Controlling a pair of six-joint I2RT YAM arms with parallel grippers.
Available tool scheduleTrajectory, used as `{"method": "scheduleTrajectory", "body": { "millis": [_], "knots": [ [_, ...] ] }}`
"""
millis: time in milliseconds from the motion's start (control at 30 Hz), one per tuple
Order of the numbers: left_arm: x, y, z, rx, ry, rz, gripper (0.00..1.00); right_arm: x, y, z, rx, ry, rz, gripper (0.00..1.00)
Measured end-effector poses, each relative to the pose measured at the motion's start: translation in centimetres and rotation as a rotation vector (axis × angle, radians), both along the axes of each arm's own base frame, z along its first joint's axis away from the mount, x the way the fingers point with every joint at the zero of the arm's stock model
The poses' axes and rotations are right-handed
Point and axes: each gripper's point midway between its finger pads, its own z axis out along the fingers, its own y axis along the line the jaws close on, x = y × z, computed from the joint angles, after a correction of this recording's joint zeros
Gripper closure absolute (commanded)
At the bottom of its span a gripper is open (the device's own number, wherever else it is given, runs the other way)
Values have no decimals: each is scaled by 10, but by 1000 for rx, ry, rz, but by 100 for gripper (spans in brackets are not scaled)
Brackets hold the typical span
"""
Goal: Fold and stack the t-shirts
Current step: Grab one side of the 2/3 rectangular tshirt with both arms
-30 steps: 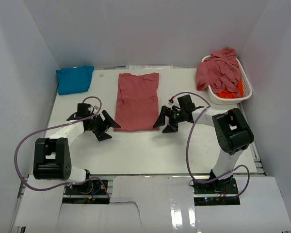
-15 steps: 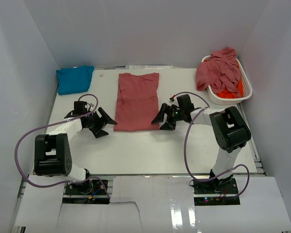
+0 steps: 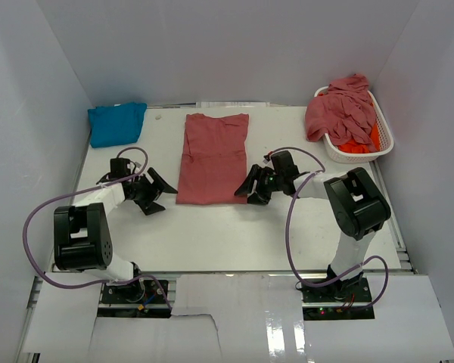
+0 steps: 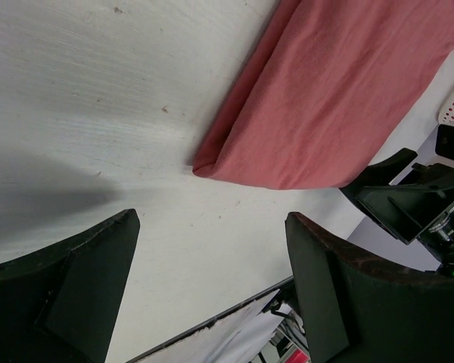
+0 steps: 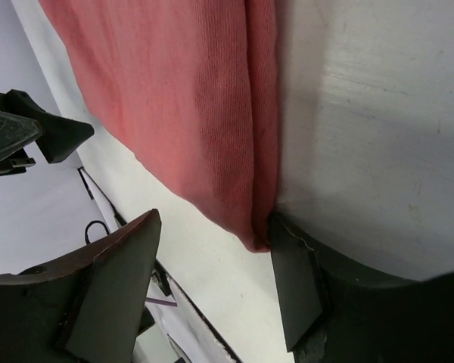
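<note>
A rose-red t-shirt (image 3: 212,155) lies flat as a long folded strip in the middle of the table. My left gripper (image 3: 160,195) stands open just left of its near-left corner (image 4: 204,165), apart from the cloth, with only bare table between its jaws (image 4: 212,257). My right gripper (image 3: 248,193) is at the near-right corner. Its jaws (image 5: 212,249) are open, and one of its fingers (image 5: 295,287) touches the folded edge of the shirt (image 5: 189,98). A turquoise t-shirt (image 3: 116,123) lies folded at the far left.
A white slatted basket (image 3: 384,148) at the far right holds a heap of rose-red t-shirts (image 3: 340,110) over an orange one (image 3: 357,144). White walls close in the table on three sides.
The right gripper has moved in toward the shirt's near-right corner, and the left has moved a little away from the shirt. The right jaws have narrowed, and one finger now touches the cloth. The left jaws stay wide.
</note>
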Motion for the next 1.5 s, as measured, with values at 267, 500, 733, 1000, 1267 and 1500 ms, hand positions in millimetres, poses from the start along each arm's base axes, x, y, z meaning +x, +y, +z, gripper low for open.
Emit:
{"method": "scheduleTrajectory", "body": {
  "millis": [267, 500, 733, 1000, 1267, 1500],
  "knots": [
    [3, 2, -4, 0, 9, 1, 12, -3, -7, -8, -54, 15, -25, 57],
    [6, 1, -8, -5, 9, -5, 13, -11, -12, -14, -74, 48, -35, 66],
    [5, 1, -10, -3, 8, -16, 13, -11, -10, -10, -57, 55, -34, 47],
    [7, 1, -8, -6, -3, -26, 14, -2, -4, -10, -52, 55, -32, 58],
    [7, 1, -9, -6, -6, -39, 16, 3, -3, -19, -72, 67, -38, 92],
    [7, 1, -16, -2, 0, -47, 21, 4, -4, -20, -77, 69, -39, 92]
  ]
}}
